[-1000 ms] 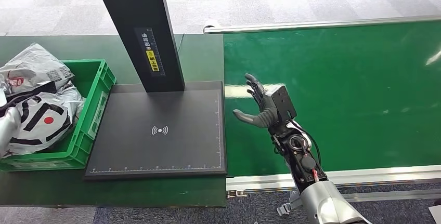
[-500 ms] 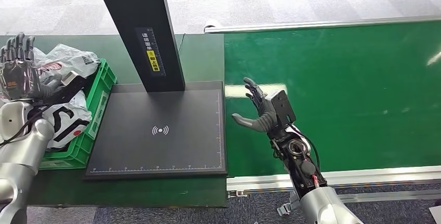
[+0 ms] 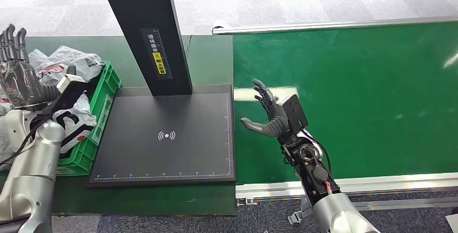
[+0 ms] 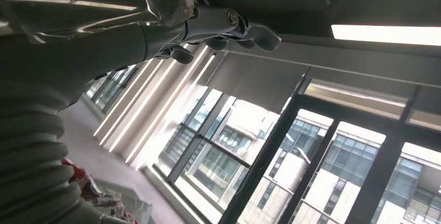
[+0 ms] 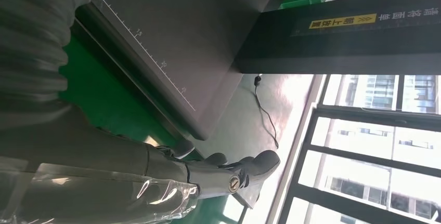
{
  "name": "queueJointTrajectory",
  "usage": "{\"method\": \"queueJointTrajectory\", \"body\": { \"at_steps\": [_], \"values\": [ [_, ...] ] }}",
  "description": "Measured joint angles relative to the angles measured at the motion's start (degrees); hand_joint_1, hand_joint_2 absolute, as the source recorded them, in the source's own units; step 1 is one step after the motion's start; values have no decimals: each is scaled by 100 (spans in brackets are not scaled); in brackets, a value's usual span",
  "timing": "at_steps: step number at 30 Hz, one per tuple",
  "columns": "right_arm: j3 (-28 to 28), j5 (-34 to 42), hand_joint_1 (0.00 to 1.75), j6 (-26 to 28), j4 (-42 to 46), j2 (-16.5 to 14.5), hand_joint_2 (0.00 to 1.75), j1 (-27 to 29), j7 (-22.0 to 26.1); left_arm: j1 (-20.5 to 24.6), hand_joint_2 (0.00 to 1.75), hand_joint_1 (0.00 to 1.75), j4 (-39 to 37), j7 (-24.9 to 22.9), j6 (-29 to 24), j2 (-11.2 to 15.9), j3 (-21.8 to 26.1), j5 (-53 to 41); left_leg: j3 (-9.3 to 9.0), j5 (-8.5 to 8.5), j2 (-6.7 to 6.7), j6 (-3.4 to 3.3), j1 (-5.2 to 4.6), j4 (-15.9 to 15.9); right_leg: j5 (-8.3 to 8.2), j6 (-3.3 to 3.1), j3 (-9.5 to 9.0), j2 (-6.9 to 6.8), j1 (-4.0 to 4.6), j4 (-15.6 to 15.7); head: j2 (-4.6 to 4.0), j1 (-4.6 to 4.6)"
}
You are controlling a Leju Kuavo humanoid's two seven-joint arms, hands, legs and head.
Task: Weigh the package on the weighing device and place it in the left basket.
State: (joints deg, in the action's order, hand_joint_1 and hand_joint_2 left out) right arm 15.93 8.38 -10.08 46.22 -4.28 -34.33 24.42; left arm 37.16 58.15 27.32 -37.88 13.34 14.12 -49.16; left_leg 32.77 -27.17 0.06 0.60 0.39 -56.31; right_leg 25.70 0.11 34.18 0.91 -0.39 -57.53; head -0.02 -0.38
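Left hand [image 3: 19,73], empty with fingers spread, has risen clear of the packages [image 3: 67,117] now heaped in the green basket [image 3: 105,90], leaving the scale [image 3: 164,135] bare and suggesting the drop is done, while the open right hand [image 3: 267,117] waits over the belt [image 3: 367,98].

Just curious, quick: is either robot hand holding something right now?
Left robot hand: open, fingers raised, holding nothing.
Right robot hand: open, fingers spread, holding nothing.
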Motion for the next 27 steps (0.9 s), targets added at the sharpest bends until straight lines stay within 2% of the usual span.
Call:
{"method": "queueJointTrajectory", "body": {
  "at_steps": [2, 7, 12, 16, 18, 20, 23, 27],
  "values": [
    [7, 2, 0, 3, -9, 10, 175, -1, 17, -31, 0, 0, 93, 182, 0, -112, 3, 296, 0, 0, 0, 0, 1, 0, 0, 0, 0, 0, 1, 0, 0, 1],
    [9, -3, 0, 56, -12, 35, 175, 10, 31, -256, 0, 0, 706, 1119, 0, -551, 191, 867, 0, 0, 3, 0, 1, 0, 0, 0, 0, 1, 1, 0, 0, 0],
    [9, -24, 0, 123, -12, 67, 175, 65, 51, -698, 0, 0, 1825, 1266, 0, -984, 316, 1565, 3, -4, 2, 1, 0, 0, 1, 1, 2, 1, 0, 1, 0, 0],
    [7, -53, 0, 162, 27, 95, 175, 155, 71, -1286, 0, 0, 2981, 1280, 4, -1373, 271, 2142, 3, -9, 3, 0, 0, 0, 4, 4, 3, 1, 0, 2, 0, 1],
    [7, -62, 0, 160, 101, 113, 175, 210, 56, -1595, 87, 0, 3469, 1270, 70, -1522, 69, 2655, 3, -9, 3, 0, 0, 0, 5, 5, 4, 1, -1, 4, 0, 0],
    [3, -44, 0, 127, 190, 145, 175, 236, 18, -1879, 175, 0, 3789, 1126, 406, -1569, -369, 3385, 3, -10, 0, 0, -1, 0, 5, 6, 4, -1, -1, 5, 0, -1],
    [-7, 26, 0, 51, 294, 185, 175, 208, -113, -2163, 175, 0, 3942, 731, 1344, -1602, -1186, 4160, 4, -9, -10, -1, -1, 0, 5, 7, -3, -10, -1, 5, 0, 1],
    [-9, 76, 0, 36, 333, 150, 175, 102, -263, -2320, 175, 0, 3761, 675, 2354, -1753, -2114, 4856, 1, -8, -6, -2, -2, -1, 2, 8, -5, -9, -3, 5, 0, 0]
  ]
}}
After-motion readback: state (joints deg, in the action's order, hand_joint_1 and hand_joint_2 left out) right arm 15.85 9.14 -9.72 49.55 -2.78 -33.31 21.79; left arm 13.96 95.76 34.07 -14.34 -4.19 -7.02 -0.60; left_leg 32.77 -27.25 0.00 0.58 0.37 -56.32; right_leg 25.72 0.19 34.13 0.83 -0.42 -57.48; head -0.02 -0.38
